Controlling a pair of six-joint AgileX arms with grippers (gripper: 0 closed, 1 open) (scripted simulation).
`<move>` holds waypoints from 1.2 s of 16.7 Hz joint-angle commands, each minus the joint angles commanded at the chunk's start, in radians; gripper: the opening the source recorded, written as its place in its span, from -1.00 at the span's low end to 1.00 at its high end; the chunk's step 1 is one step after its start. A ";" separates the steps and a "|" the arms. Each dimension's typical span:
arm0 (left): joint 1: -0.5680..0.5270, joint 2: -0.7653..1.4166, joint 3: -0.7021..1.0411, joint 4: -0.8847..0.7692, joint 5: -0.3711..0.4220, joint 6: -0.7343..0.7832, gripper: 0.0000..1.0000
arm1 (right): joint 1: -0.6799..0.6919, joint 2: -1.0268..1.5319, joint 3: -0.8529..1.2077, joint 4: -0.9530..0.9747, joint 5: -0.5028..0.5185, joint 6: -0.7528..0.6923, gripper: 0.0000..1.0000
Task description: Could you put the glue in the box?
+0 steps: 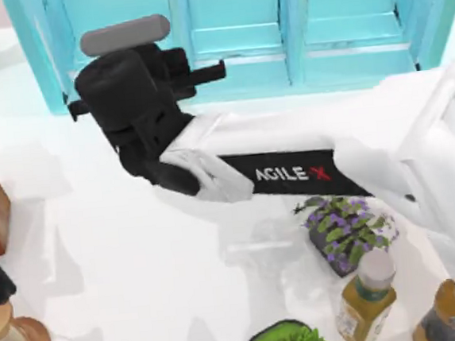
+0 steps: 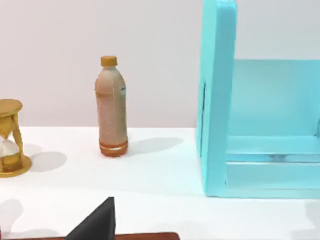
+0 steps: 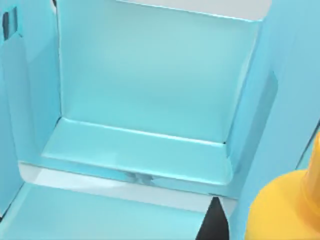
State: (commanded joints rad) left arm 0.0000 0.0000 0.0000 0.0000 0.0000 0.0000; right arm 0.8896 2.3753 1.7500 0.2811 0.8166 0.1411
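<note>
Carrying the glue [image 3: 285, 205] in its jaws before the box [image 1: 242, 65] and its leftmost compartment, the right gripper [image 1: 203, 70] needed to advance well inside before releasing.

Turquoise box [image 1: 232, 38], seemingly yellow glue [image 3: 287, 207]
</note>
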 joint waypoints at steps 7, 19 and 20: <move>0.000 0.000 0.000 0.000 0.000 0.000 1.00 | -0.303 -0.292 -0.003 -0.303 -0.484 -0.511 -1.00; 0.000 0.000 0.000 0.000 0.000 0.000 1.00 | -1.228 -0.538 -0.201 -1.084 -1.509 -1.772 -1.00; 0.000 0.000 0.000 0.000 0.000 0.000 1.00 | -1.305 -0.527 -0.236 -1.156 -1.585 -1.872 -1.00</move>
State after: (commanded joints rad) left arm 0.0000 0.0000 0.0000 0.0000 0.0000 0.0000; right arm -0.4153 1.8484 1.5145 -0.8747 -0.7680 -1.7307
